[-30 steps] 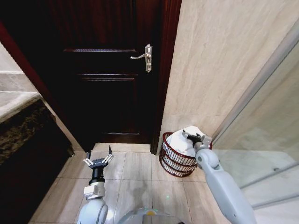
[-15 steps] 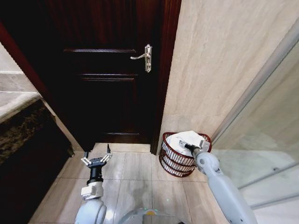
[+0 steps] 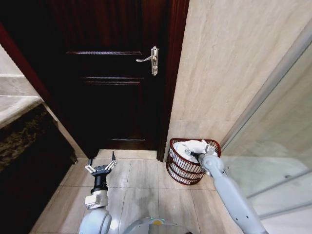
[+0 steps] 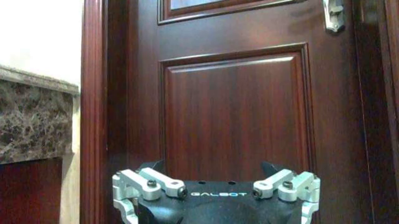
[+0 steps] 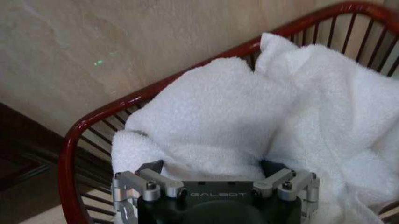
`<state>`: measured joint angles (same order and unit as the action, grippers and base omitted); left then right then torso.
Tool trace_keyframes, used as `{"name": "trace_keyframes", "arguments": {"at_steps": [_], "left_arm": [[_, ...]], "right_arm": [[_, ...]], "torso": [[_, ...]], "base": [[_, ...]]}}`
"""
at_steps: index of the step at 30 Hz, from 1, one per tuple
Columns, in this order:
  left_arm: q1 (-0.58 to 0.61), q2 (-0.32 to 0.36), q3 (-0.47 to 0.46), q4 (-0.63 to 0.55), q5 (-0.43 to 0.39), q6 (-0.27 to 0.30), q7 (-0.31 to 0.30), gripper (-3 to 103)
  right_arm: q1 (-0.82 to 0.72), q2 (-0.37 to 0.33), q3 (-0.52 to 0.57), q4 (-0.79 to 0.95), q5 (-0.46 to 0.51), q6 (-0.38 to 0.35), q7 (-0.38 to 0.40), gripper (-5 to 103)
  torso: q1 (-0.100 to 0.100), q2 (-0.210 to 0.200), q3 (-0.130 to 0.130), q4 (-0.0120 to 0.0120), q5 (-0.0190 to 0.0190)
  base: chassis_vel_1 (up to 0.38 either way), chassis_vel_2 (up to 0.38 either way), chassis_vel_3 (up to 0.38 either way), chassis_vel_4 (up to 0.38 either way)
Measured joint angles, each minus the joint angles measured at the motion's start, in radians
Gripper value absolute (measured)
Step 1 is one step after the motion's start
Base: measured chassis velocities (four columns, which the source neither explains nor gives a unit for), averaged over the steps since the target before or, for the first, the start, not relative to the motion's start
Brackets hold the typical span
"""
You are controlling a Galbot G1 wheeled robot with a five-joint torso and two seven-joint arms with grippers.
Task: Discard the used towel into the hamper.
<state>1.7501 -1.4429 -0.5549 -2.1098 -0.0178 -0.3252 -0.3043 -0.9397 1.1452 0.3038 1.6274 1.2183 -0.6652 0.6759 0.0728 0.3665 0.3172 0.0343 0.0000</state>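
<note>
Bathroom floor scene, head view. Red wire hamper (image 3: 187, 168) sits on tiled floor (image 3: 141, 195) at far right, tucked against beige tiled wall (image 3: 229, 63), just right of the dark wood door (image 3: 107, 73) w/ silver lever handle (image 3: 150, 59). Glass shower panel (image 3: 278, 161) further right.

White towel (image 3: 191, 146) is inside the hamper, bunched up, top of it about level w/ the rim; in right wrist view the towel (image 5: 249, 121) fills most of the basket, folds piled against the curved red rim (image 5: 100, 121), bars visible on the far side.

Right gripper (image 3: 198, 155) is down at the hamper mouth, pressed into/over the towel, arm reaching fwd from lower right. It's spread, not clamped on the towel.

Left gripper (image 3: 102, 167) hangs low on the left side over the floor tiles, well apart from hamper, pointing at the door; fingers (image 3: 114, 164) spread wide, nothing between them. Left wrist view: door panel (image 4: 234, 112) straight ahead, marble counter edge (image 4: 37, 121) at the side, handle bit at upper corner.

Dark stone-top vanity (image 3: 24, 131) at far left of head view.
</note>
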Motion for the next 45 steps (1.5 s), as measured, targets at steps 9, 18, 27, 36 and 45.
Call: {"name": "trace_keyframes", "arguments": {"at_steps": [9, 18, 27, 36, 45], "left_arm": [[-0.002, -0.002, -0.002, 0.013, 0.000, 0.000, 0.000, 100], [-0.004, -0.002, 0.001, 0.016, 0.002, -0.001, 0.001, 100], [-0.005, -0.003, 0.001, 0.011, 0.002, -0.001, 0.002, 100], [0.001, 0.001, -0.003, -0.014, -0.002, 0.005, 0.002, 100], [0.006, 0.015, -0.004, -0.025, -0.011, 0.023, 0.032, 100]], "right_arm": [[0.057, 0.030, -0.001, -0.095, 0.107, -0.006, 0.050, 100], [0.073, 0.053, 0.013, -0.170, 0.107, -0.007, 0.026, 100], [0.066, 0.060, 0.024, -0.173, 0.093, -0.005, 0.004, 100], [0.004, 0.021, 0.073, 0.014, 0.083, 0.006, -0.048, 100], [-0.255, -0.029, 0.247, 0.406, -0.094, 0.045, -0.228, 100]], "torso": [[0.000, 0.000, 0.000, 0.0001, 0.0000], [0.000, 0.000, 0.000, 0.0001, 0.0000], [0.000, 0.000, 0.000, 0.0000, 0.0002], [0.000, 0.000, 0.000, 0.0003, 0.0003], [0.000, 0.000, 0.000, -0.0001, 0.0001]], "base": [[0.000, 0.000, 0.000, 0.000], [0.000, 0.000, 0.000, 0.000], [0.000, 0.000, 0.000, 0.000], [0.000, 0.000, 0.000, 0.000], [0.000, 0.000, 0.000, 0.000]]}}
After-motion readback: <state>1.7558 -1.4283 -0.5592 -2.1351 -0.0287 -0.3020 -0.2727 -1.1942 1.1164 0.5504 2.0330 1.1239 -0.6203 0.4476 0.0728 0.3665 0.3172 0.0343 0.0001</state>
